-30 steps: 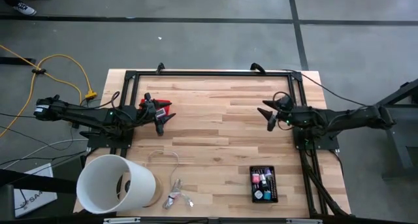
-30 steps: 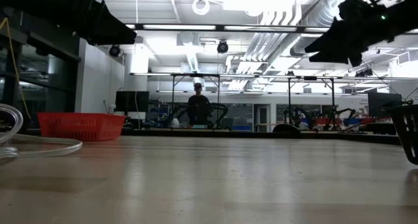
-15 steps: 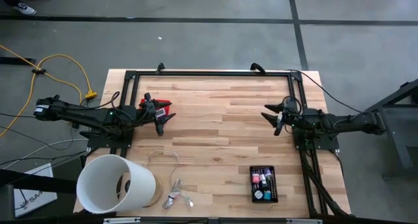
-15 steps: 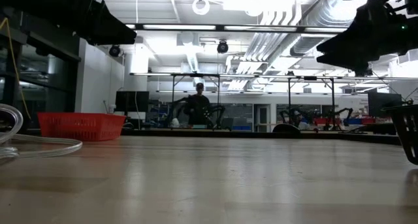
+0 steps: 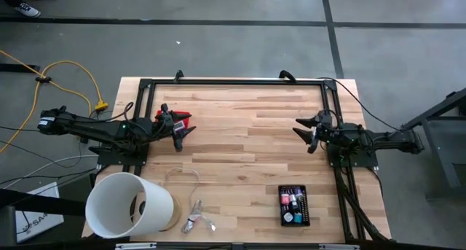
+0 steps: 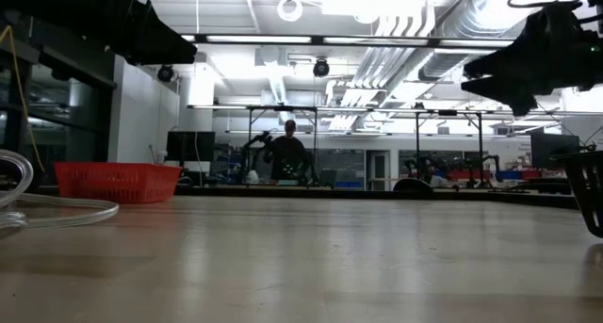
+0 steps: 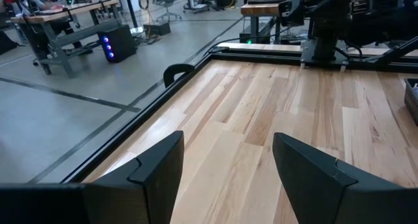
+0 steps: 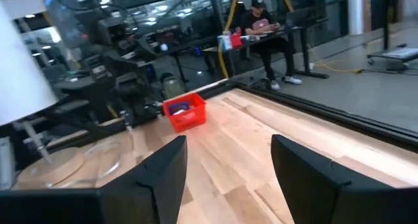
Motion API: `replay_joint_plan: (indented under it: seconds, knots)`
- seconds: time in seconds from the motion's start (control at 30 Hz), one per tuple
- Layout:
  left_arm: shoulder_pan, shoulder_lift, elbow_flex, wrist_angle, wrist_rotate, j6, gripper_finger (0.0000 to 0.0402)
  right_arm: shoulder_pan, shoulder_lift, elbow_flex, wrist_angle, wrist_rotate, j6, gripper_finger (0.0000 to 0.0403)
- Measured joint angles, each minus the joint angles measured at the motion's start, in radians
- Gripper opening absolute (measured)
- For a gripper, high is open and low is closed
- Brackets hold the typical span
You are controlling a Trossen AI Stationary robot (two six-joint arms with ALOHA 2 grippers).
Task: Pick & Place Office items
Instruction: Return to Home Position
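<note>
Outward, left end effector [image 5: 186,136], right end effector [image 5: 303,135]; wide table [image 5: 244,144] between.

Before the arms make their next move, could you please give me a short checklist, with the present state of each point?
1. Left hand empty: ok, open, nothing held.
2. Right hand empty: ok, open, nothing held.
3. Office items inside the black bin: ok, pink and teal pieces show in it.
4. Red basket contents: cannot tell; something blue shows inside.
5. White tub apart from both hands: ok.
</note>
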Motion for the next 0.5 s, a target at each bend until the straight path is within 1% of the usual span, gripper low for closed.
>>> replay_joint_plan:
  seconds: [0.27, 0.5]
  knots:
    - [0.0, 0.0, 0.0, 0.0, 0.0, 0.0, 0.0227, 0.0, -0.002, -0.012, 0.021, -0.11, -0.018, 0.0208]
    - [0.0, 0.0, 0.0, 0.0, 0.0, 0.0, 0.0227, 0.0, 0.011, -0.024, 0.032, -0.235, -0.05, 0.0208]
